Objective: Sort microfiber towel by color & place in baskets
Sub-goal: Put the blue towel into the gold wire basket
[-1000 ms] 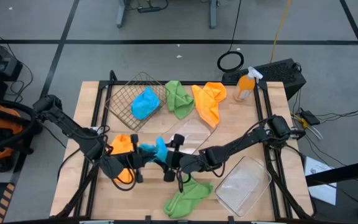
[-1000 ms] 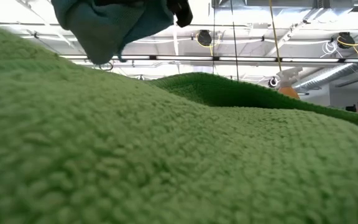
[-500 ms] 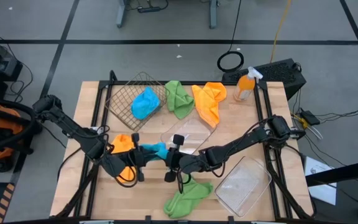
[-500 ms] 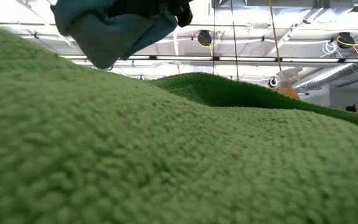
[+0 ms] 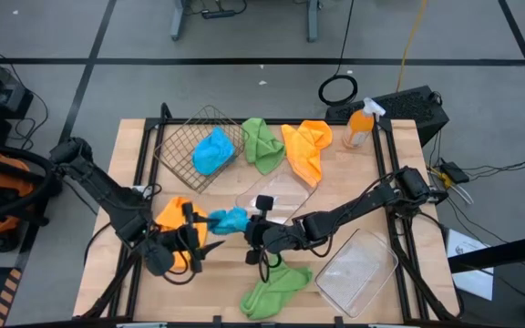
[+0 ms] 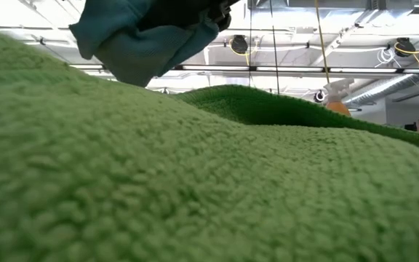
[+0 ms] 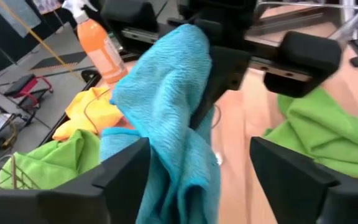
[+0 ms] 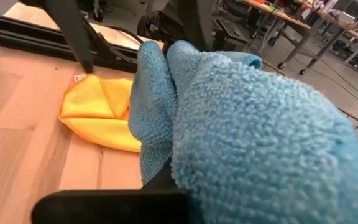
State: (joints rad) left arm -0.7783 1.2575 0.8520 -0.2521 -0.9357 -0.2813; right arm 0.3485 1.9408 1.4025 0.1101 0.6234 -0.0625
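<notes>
Right end effector (image 5: 255, 227) pinches blue towel (image 5: 229, 220), hiding its fingertips; left end effector (image 5: 192, 239) spread.

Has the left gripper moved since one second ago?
Yes. In the high view the left gripper has drawn back from the blue towel, toward the table's near edge, over the orange towel.

wooden table (image 5: 135, 155) bears wire basket (image 5: 182, 146), clear trays (image 5: 358, 269), towels (image 5: 276, 290), spray bottle (image 5: 359, 126).
</notes>
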